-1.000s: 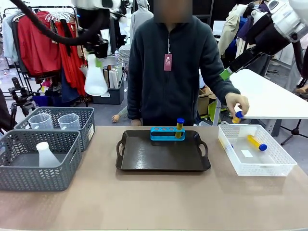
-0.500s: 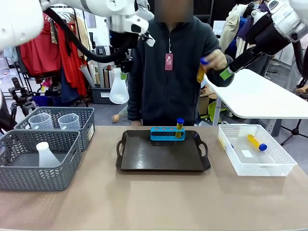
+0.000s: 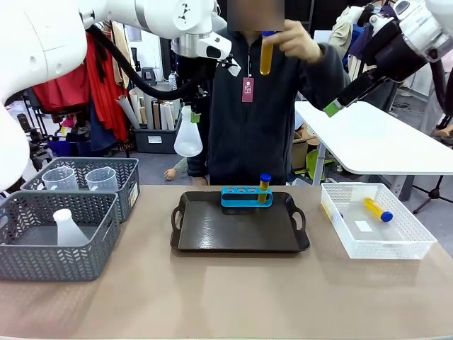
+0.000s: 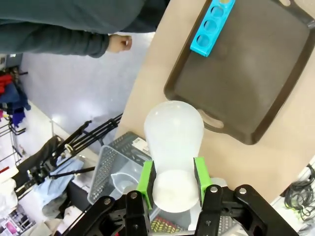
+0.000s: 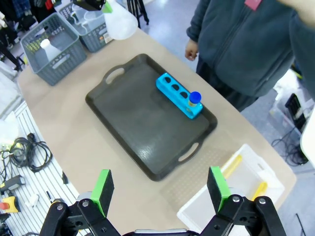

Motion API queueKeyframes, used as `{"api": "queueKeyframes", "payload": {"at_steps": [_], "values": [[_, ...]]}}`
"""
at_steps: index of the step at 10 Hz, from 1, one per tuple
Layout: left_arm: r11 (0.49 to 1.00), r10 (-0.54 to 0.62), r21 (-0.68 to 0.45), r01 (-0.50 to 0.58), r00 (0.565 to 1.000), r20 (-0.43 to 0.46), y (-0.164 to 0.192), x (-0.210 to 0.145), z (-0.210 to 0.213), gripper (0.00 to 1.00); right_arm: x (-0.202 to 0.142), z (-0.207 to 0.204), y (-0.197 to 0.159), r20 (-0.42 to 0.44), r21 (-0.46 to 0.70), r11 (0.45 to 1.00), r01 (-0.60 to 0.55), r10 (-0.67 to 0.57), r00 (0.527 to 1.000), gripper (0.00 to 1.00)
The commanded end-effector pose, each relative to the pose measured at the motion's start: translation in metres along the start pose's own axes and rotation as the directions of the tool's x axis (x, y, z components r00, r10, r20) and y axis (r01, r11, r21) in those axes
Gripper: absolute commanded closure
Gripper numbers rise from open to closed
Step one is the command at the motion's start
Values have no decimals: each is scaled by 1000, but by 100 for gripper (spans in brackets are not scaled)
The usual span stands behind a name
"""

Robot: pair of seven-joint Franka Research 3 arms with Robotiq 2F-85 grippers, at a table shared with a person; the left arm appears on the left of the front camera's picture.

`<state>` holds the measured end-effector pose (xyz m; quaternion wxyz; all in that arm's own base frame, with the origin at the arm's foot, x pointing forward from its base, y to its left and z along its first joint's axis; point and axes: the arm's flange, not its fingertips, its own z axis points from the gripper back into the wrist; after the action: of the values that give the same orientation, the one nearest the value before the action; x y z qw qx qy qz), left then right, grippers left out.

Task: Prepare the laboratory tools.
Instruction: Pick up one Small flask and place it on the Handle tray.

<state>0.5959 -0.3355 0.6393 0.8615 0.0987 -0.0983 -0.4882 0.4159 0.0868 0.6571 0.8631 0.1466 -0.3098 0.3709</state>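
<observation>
Flask placement is judged to be the step in hand. A translucent white conical plastic flask (image 4: 173, 132) is clamped at its neck between the green pads of the left gripper (image 4: 172, 174). It is hung upright, wide base down, in the air near the left end of the black handled tray (image 3: 233, 230). The right gripper (image 5: 160, 188) is held high over the table, its jaws wide apart with nothing between them. A blue tube rack (image 3: 241, 196) is seen at the tray's far edge, with one blue-capped tube of amber liquid (image 3: 264, 185) stood in it. A second such tube (image 3: 266, 55) is held aloft in the person's hand (image 3: 299, 41).

For a good set-down, the flask is best brought over a bare part of the tray, well apart from the rack. It should be lowered until its base lies flat before the pads are parted. Being light and probably empty, it could be tipped by a skewed release. The person's arm should be given room.
</observation>
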Motion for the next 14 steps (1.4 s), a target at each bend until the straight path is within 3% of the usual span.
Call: {"api": "queueKeyframes", "payload": {"at_steps": [1, 5, 10, 14], "values": [[1000, 3, 2, -3, 1000, -11, 1, -6, 3, 100, -1, 1, 0, 2, 1, 1000, 1, -1, 1000, 0], [999, -33, -42, 35, 999, 42, -14, 24, -8, 100, -1, 1, 0, 2, 1, 1000, 1, -1, 1000, 0], [984, -165, -48, 173, 977, 132, -45, 75, -15, 100, -1, 1, 0, 2, 1, 1000, 1, -1, 1000, 0], [955, -257, -113, 275, 954, 152, -64, 114, -43, 100, -1, 1, 0, 2, 1, 1000, 1, -1, 1000, 0]]}}
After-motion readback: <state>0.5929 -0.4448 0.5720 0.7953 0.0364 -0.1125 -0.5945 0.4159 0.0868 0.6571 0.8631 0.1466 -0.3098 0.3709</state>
